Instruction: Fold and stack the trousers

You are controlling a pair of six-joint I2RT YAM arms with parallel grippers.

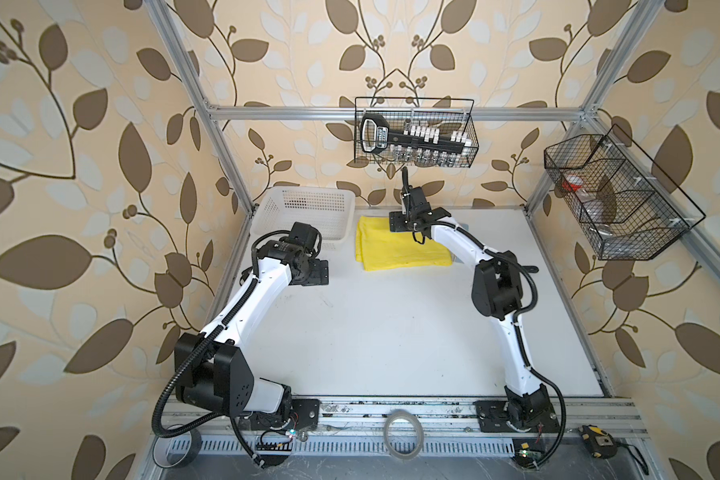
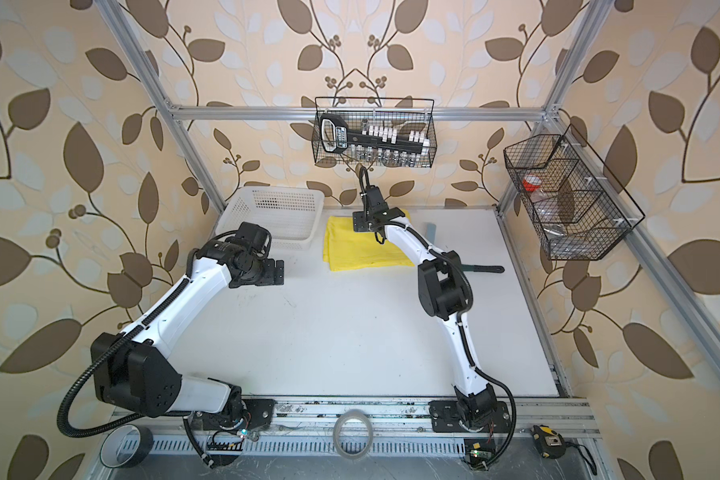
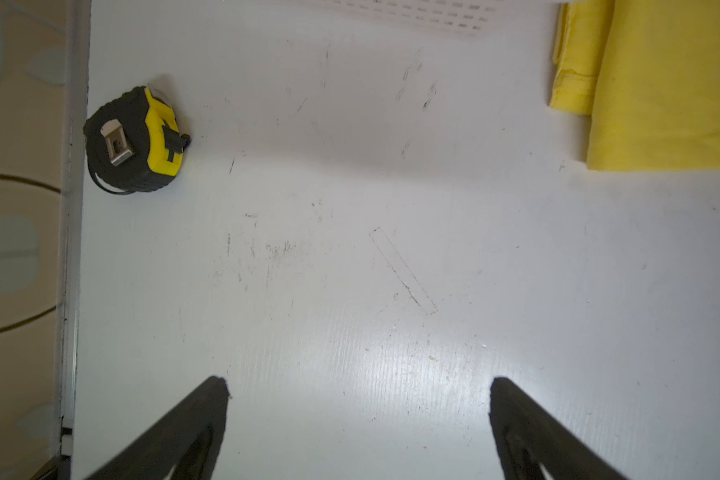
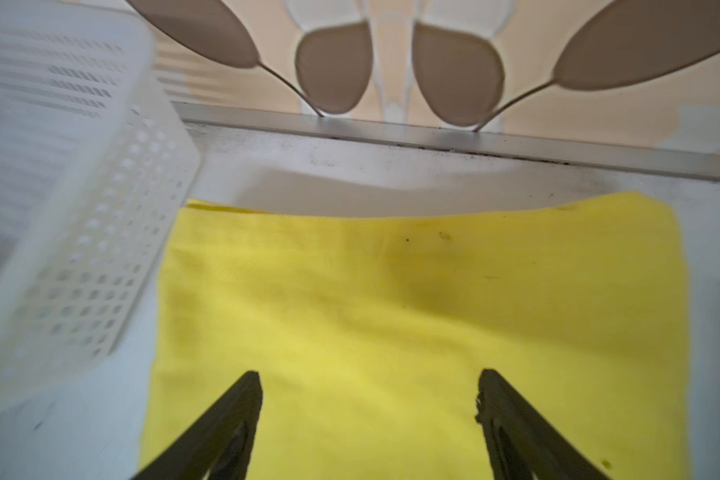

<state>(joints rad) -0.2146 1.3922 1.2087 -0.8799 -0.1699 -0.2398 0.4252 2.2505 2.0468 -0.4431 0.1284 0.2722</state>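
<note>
In both top views I see the trousers [image 1: 395, 249] folded into a flat yellow rectangle on the table [image 1: 391, 332], just beside the white basket [image 1: 308, 208] and outside it. My right gripper [image 1: 410, 226] hangs above them. The left gripper [image 1: 316, 272] sits in front of the basket, apart from the cloth.

In the left wrist view, the left fingers [image 3: 208, 415] stand wide apart over bare table and hold nothing. A tape measure [image 3: 136, 139] lies well apart from the basket, and a corner of the trousers shows beside the basket's rim.

In the right wrist view, the jaws are spread with nothing between them. The folded cloth lies directly below, and the basket wall is close alongside.

My worry is the pull-away. If I lift off too low or at a slant, a fingertip could catch the top layer and drag the fold open. A swing toward the basket could also knock it into the trousers and rumple them.
</note>
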